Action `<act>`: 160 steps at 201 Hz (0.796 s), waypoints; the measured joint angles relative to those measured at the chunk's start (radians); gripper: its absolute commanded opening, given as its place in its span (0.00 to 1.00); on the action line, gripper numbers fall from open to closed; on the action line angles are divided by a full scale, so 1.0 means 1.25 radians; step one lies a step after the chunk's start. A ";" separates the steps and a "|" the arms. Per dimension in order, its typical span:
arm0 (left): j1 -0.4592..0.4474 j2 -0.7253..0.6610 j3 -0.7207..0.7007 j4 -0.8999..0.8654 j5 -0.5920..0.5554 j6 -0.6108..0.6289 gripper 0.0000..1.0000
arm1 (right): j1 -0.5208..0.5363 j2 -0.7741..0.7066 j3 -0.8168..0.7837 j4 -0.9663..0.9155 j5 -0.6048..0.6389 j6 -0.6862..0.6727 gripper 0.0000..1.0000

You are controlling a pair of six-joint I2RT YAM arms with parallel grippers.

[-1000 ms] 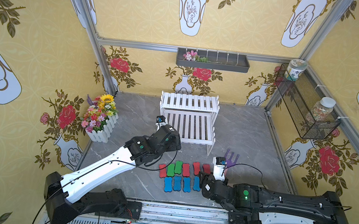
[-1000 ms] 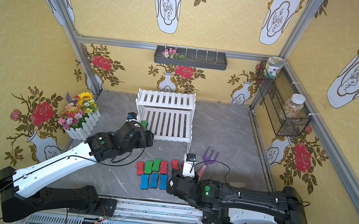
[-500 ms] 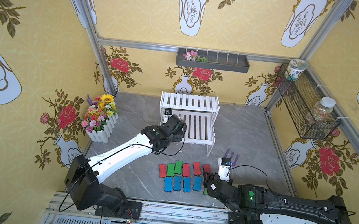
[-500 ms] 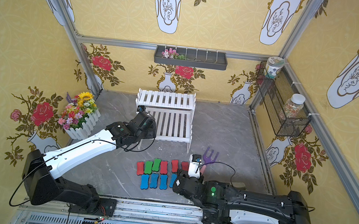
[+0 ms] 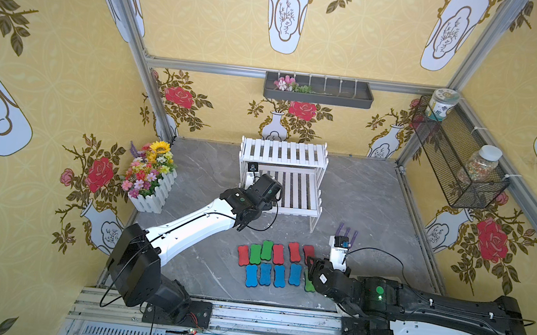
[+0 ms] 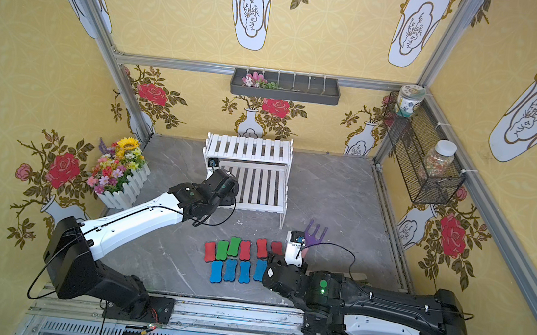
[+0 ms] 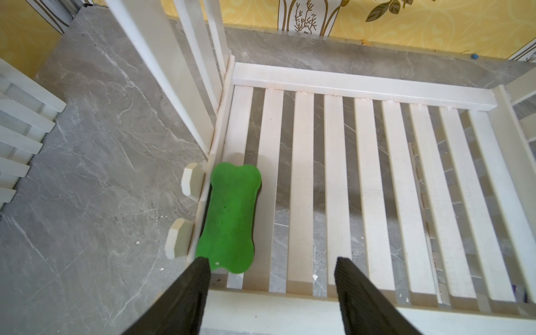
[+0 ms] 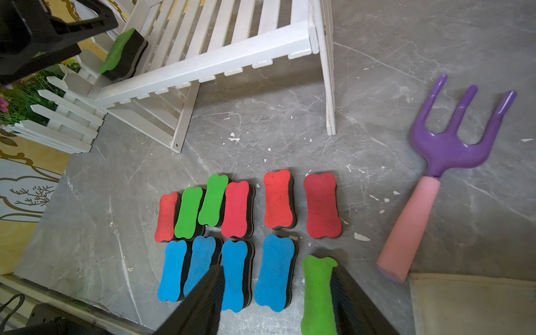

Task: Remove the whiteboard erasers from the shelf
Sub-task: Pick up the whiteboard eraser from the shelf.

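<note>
Right wrist view: at the bottom of the frame the right gripper (image 8: pixel 277 272) has its two black fingers wide apart and holds nothing. The nearest eraser (image 8: pixel 319 293), a green one, lies on the gray floor (image 8: pixel 377 72) and is well below the fingers. Just past it in mid-frame lie ten more whiteboard erasers (image 8: pixel 236 211) in two rows, four blue in the near row, then four red and two green. On the right side of the frame lies a purple rake (image 8: pixel 452 145) with a pink handle, beside the erasers and apart from them. Farther up stands the white shelf (image 8: pixel 232 55). In the left wrist view one green eraser (image 7: pixel 229 220) lies flat on the bottom tier, tight in the lower left corner of the slats. The left gripper (image 7: pixel 271 262) is wide open above the front rail, and one finger tip is right at that eraser's near end. In a top view, a flower box (image 5: pixel 151 175) sits at the left of the floor. A wire basket (image 5: pixel 447 154) on the right wall holds two jars (image 5: pixel 441 103), whose label is too small to read.
</note>
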 measured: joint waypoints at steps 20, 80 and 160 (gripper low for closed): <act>0.001 0.004 -0.002 0.011 -0.010 -0.006 0.74 | -0.001 -0.012 -0.003 -0.002 0.000 0.000 0.63; 0.001 0.043 -0.007 0.029 -0.030 -0.026 0.74 | -0.005 -0.052 -0.011 -0.015 0.003 0.007 0.63; 0.002 0.081 0.001 0.049 -0.018 -0.047 0.67 | -0.005 -0.112 -0.029 -0.058 0.009 0.020 0.63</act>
